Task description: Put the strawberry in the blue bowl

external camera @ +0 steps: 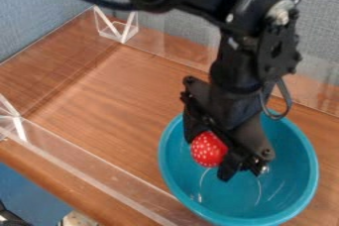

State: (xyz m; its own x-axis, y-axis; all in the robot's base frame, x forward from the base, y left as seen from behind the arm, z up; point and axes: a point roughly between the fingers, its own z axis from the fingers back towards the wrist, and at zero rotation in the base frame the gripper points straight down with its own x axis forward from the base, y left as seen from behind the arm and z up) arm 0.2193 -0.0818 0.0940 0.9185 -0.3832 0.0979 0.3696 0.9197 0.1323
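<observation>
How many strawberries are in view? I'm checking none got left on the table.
1. The strawberry is held in the gripper over the blue bowl; the arm could hide others.
</observation>
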